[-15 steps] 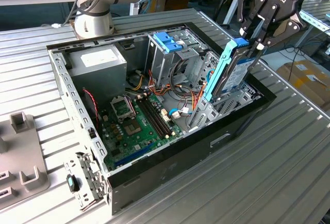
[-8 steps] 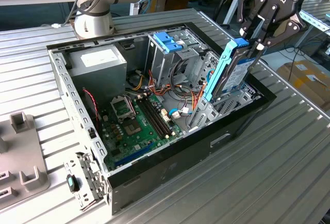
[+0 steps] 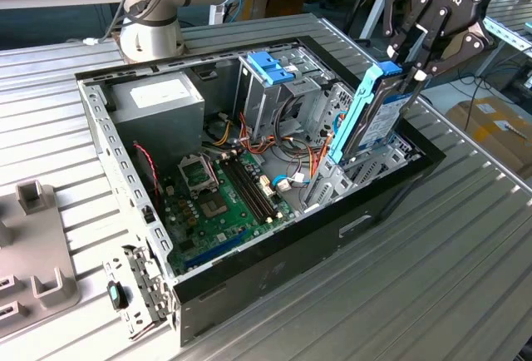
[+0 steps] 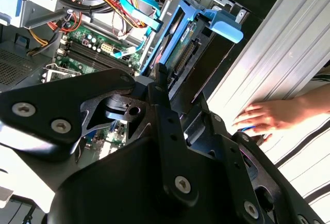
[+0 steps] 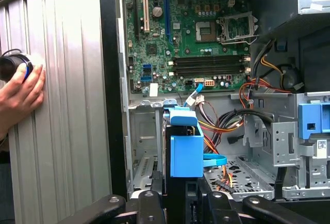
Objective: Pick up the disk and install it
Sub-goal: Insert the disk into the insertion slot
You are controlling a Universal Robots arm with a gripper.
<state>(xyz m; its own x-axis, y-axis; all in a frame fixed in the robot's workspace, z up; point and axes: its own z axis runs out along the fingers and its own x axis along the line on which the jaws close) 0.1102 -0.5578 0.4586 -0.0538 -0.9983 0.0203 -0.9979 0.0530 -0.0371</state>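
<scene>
The black claw [image 3: 413, 68] grips the top end of the disk [image 3: 371, 116], a flat grey-black slab edged in glossy blue plastic. The disk stands tilted, its lower end inside the open metal computer case [image 3: 266, 278] on the ribbed surface [image 3: 449, 294].

disk [image 5: 185, 154]: blue-framed, on edge over the open case [image 5: 109, 79]
gripper [image 5: 181, 203]: black, clamped on the disk
motherboard [image 5: 191, 43]: green, inside the case
hand [image 5: 20, 92]: on the ribbed worktop [image 5: 67, 131], outside the case

Gripper [image 3: 413, 68] closed; angled steeply downward
</scene>
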